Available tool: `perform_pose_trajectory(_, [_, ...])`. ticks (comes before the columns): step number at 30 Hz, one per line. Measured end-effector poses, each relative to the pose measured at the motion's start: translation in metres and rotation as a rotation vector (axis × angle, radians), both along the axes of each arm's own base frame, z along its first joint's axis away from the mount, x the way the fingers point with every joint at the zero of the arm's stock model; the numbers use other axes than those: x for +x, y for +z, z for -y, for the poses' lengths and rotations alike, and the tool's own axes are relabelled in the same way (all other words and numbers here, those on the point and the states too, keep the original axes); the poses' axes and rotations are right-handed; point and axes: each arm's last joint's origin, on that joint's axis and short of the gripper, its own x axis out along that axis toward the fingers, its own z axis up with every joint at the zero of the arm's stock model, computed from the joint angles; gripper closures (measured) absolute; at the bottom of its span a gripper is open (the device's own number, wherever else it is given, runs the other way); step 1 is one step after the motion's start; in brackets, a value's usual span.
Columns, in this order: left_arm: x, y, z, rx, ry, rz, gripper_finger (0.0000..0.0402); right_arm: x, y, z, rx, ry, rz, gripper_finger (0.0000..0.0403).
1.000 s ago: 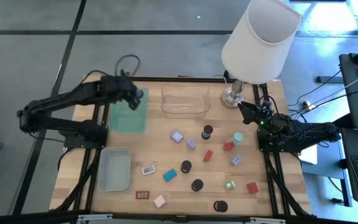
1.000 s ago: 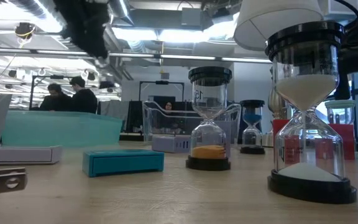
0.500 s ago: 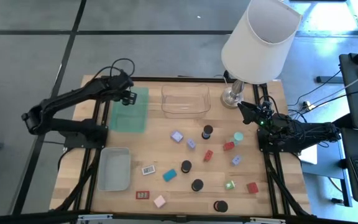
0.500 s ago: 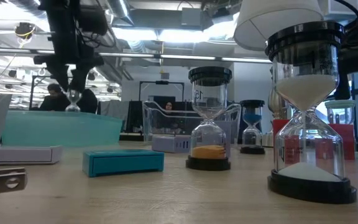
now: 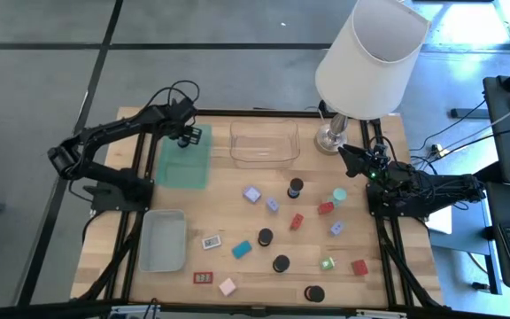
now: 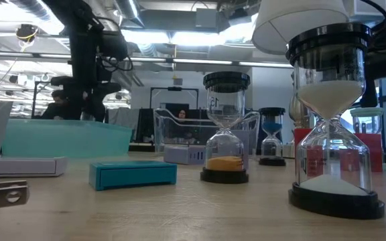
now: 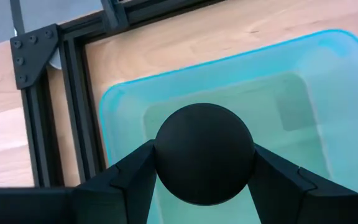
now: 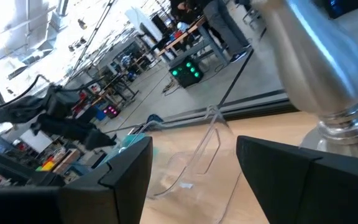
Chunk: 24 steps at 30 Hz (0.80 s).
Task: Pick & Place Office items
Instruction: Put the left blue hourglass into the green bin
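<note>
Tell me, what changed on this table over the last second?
The left gripper, clamped on a black-capped hourglass, came down over the far end of the teal tray. The right gripper stayed by the lamp base, and the scattered items stayed put.

Even, bright light falls on the wooden table from above, leaving only short, soft shadows beside the small pieces, while the white lampshade reads almost blown out. At table height, ceiling strip lights glare hard and the room behind goes hazy, with bright reflections on the nearest hourglass. The right wrist picture is washed out toward its upper edge and soft throughout, its 2 dark fingers blurred.
</note>
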Motion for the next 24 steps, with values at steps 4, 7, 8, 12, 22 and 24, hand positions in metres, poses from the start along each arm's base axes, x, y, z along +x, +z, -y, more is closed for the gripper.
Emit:
perform_pose_trajectory(4, [-0.004,0.0,-0.004,-0.009,0.021,0.008,0.0193,0.0,0.0,0.0,0.002,0.022,0.0,0.0166])
perform_pose_trajectory(7, [-0.006,0.0,-0.005,-0.009,0.031,0.01,0.0192,0.001,0.0,-0.001,0.002,0.027,0.0,0.0166])
perform_pose_trajectory(8, [-0.006,0.0,-0.006,-0.006,0.034,0.013,0.0192,0.001,0.0,-0.001,0.002,0.027,0.0,0.0166])
perform_pose_trajectory(12, [-0.007,0.0,-0.008,0.004,0.044,0.022,0.0192,0.001,0.0,-0.001,0.002,0.027,0.0,0.0166])
perform_pose_trajectory(22, [-0.008,-0.016,-0.007,-0.01,0.057,0.081,0.0192,0.0,0.0,0.0,0.001,0.019,0.0,0.0166])
perform_pose_trajectory(24, [-0.008,-0.016,-0.007,0.002,0.062,0.085,0.0191,0.0,0.0,0.0,0.001,0.019,0.0,0.0166])
